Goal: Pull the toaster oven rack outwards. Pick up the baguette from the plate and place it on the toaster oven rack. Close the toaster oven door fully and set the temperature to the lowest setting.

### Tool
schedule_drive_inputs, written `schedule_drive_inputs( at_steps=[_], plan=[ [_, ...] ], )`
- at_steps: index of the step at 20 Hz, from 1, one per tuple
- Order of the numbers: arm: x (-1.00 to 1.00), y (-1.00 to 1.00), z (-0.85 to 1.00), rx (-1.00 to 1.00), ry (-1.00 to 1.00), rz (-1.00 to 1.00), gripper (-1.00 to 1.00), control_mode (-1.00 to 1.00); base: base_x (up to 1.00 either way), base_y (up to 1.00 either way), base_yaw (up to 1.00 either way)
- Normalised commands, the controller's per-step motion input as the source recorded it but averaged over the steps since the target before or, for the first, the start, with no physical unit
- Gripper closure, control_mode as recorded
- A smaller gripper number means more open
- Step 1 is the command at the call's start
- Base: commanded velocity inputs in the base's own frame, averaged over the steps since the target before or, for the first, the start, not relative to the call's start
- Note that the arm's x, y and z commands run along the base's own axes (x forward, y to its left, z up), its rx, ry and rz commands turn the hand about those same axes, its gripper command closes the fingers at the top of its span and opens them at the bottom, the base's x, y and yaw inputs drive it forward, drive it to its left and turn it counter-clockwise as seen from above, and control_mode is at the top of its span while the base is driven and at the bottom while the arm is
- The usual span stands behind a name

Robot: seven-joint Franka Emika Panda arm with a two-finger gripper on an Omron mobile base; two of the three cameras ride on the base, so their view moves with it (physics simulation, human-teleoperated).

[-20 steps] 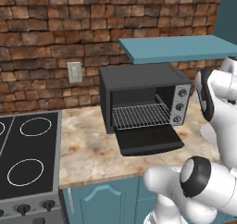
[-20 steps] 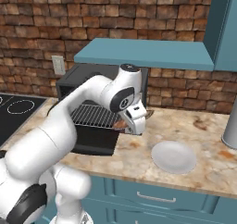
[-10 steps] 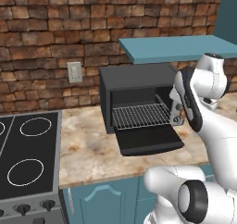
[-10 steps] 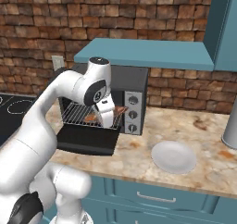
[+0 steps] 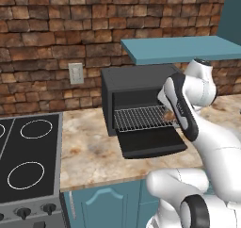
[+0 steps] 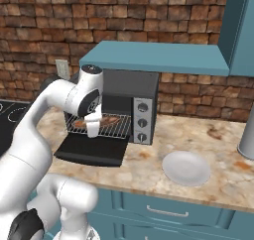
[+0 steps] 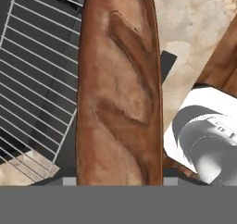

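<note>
Placement stage, as we judge it: the baguette (image 7: pixel 119 89) hangs clasped in the hand (image 6: pixel 93 128) directly over the rack (image 5: pixel 143 117), which stands drawn out of the oven (image 6: pixel 130 101) above the dropped door (image 5: pixel 149 142). In the hand view the loaf starts at the lower edge, where the fingers would be, and runs straight up the picture, but we read it as gripped near its middle with its long axis lying across the hand. In the right base view that axis lies roughly side to side along the rack, with reddish crust showing on either side of the white hand and just above the wires. The relation that matters next is vertical: the loaf is close over the grid, and we cannot tell whether it touches. The fingertips are hidden behind the loaf, and in the left base view the forearm covers all but a sliver of crust and the knob panel. The white plate (image 6: pixel 187 167) lies bare on the counter (image 6: pixel 218 157), well apart to the right of the oven
</note>
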Motion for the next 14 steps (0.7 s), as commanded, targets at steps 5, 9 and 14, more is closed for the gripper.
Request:
schedule_drive_inputs(
  at_steps=[5,9,14],
  plan=[
    [0.25,0.11,-0.16,0.00,-0.11,-0.05,1.00,-1.00,0.00,0.00,0.00],
    [0.40,0.06,-0.03,0.00,-0.07,0.00,1.00,-1.00,0.00,0.00,0.00],
    [0.27,0.21,-0.20,0.03,-0.03,-0.01,1.00,-1.00,0.00,0.00,0.00]
  ],
)
